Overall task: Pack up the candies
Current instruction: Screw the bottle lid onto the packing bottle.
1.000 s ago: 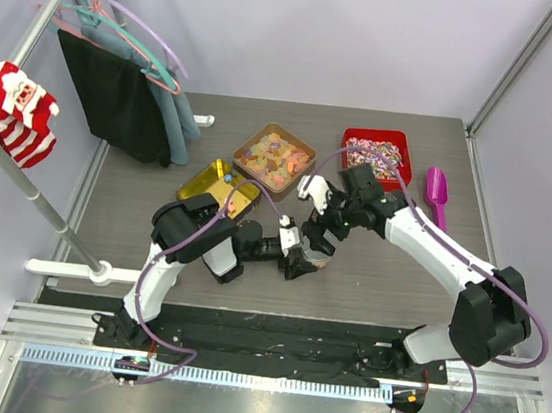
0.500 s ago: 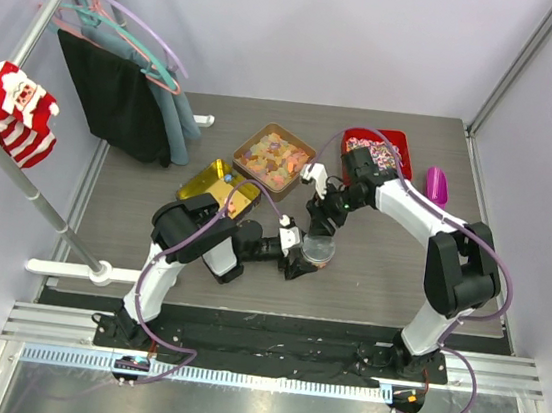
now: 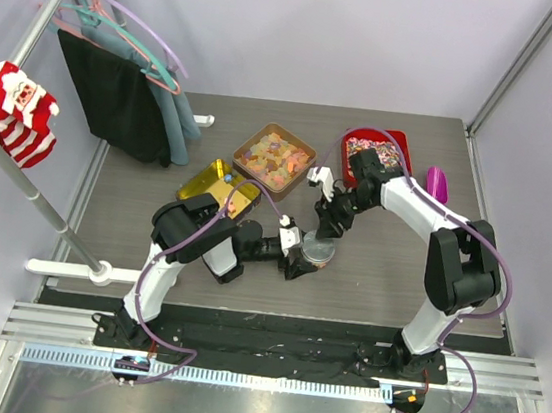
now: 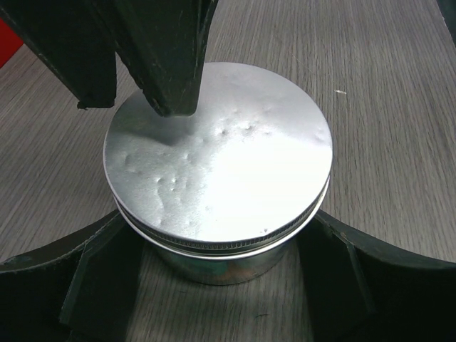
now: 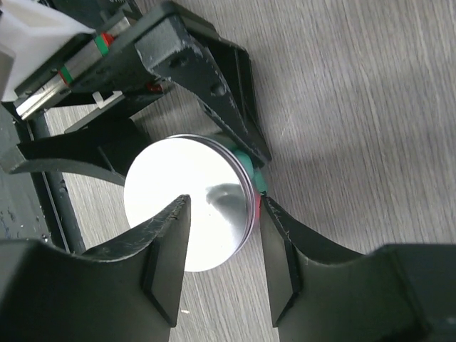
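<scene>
Small round tin (image 4: pixel 214 267) stands on the grey wood-grain surface (image 4: pixel 399 107), between the two arms, with its silver lid (image 4: pixel 221 157) on top. We see shallow dimples across the lid, so the metal looks thin.

Candies (image 5: pixel 250 171): only a sliver of green and red shows under the lid's edge in the right wrist view, so at least some are inside the tin. A few coloured bits lie at the far corner of the gold tray (image 3: pixel 202 189); too small for us to name.

Left gripper (image 4: pixel 224 249): jaws closed on the tin's side wall, one finger each side, below the lid's rim.

Right gripper (image 5: pixel 224 206): above the lid, jaws at a narrow gap, narrower than the lid, holding nothing. One fingertip (image 4: pixel 171 85) rests on the lid near its edge; the other sits beyond the rim.

Our reading: the lid is being turned home, and packing looks near its end.

Handling, as we judge it:
- The candies are light, hard and loose, and apt to roll, so they are better moved in bulk inside the tin.
- The tin is stiff but smooth and probably slippery. The side wall under the rim is the sound hold.
- The lid dents easily. An off-centre push could tilt it or skid the tin.

Nearby: brown tray (image 3: pixel 239 152) of orange-yellow gummies, red tray (image 3: pixel 347 135) of speckled sweets, pink scoop (image 3: pixel 438 186).
</scene>
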`<action>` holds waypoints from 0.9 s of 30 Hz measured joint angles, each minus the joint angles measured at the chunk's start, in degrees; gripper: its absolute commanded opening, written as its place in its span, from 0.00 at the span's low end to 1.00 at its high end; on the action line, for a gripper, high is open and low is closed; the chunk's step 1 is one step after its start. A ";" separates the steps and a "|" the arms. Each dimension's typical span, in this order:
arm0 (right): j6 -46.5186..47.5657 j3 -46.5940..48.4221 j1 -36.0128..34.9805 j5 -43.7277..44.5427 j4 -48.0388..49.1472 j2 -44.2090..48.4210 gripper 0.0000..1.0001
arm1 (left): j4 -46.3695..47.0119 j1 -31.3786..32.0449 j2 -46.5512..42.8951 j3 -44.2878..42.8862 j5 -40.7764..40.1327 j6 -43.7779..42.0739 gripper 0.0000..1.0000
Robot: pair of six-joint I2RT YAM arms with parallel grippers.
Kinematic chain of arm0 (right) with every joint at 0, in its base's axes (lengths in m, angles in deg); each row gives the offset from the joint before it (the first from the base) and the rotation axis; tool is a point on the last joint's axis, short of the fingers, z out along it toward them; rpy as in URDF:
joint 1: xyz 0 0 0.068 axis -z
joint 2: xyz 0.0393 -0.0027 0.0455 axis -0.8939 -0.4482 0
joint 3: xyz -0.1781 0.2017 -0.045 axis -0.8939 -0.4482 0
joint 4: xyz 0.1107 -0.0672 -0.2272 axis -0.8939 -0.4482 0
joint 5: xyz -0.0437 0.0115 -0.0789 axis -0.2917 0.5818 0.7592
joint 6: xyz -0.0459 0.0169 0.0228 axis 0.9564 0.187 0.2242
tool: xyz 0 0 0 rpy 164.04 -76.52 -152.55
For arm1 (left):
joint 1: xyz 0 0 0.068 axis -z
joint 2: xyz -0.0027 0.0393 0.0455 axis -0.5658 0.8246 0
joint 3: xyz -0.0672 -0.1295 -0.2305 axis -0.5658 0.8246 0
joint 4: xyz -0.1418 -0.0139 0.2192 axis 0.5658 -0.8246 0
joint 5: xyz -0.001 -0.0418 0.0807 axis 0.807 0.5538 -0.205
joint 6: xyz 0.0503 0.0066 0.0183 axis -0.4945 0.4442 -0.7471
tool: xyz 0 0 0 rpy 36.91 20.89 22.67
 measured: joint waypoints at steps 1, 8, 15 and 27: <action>0.17 0.00 0.11 -0.02 -0.20 0.00 0.47 | 0.00 0.00 0.00 0.00 0.00 0.00 0.58; 2.47 0.02 0.39 -0.33 -2.29 0.00 0.31 | 0.02 0.00 0.00 0.00 0.02 -0.22 0.58; 4.87 0.39 0.96 -0.17 -2.62 -0.46 0.20 | 0.15 0.22 0.00 0.00 0.11 -0.94 0.58; 5.73 -1.46 1.20 0.22 -2.03 0.55 0.19 | -0.09 0.55 0.00 0.00 0.37 0.15 0.57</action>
